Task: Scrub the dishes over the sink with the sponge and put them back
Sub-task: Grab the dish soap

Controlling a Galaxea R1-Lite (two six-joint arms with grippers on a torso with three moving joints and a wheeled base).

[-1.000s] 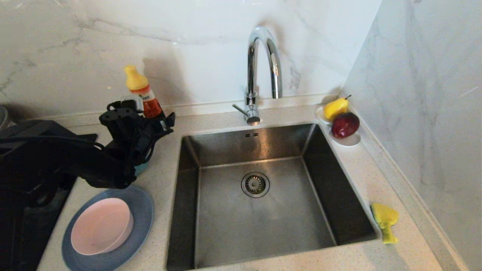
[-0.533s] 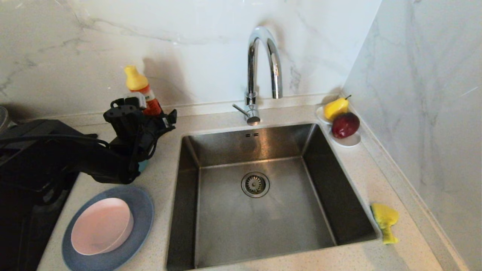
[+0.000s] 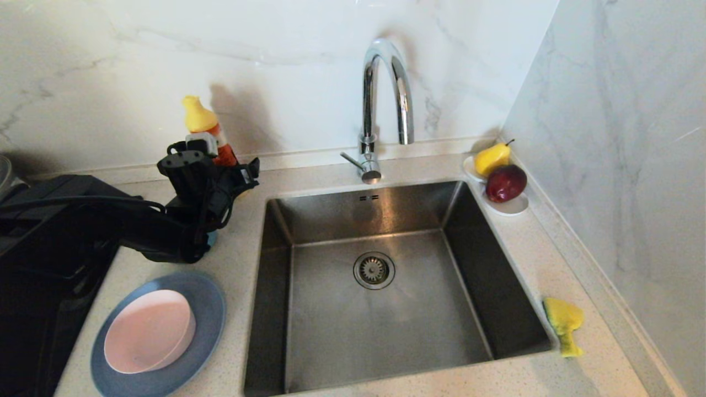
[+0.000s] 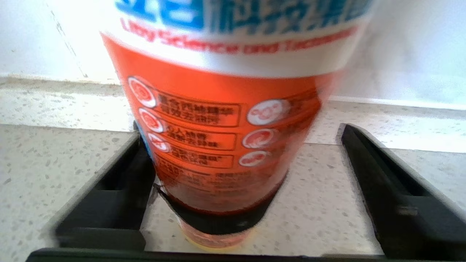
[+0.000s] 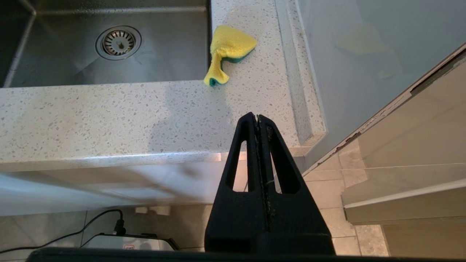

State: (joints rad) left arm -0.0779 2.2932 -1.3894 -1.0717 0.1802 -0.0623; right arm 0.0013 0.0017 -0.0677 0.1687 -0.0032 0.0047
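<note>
Left gripper (image 4: 240, 189) fingers spread — right gripper (image 5: 257, 118) closed.

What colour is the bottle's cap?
Yellow; the bottle shows its cap best in the head view.

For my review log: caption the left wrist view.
Left hand open around an orange detergent bottle standing on the speckled counter.

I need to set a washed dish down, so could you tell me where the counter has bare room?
Bare counter runs along the sink's right rim, between the fruit dish and the sponge. The left side is crowded: plate, pink bowl, detergent bottle, left end effector.
</note>
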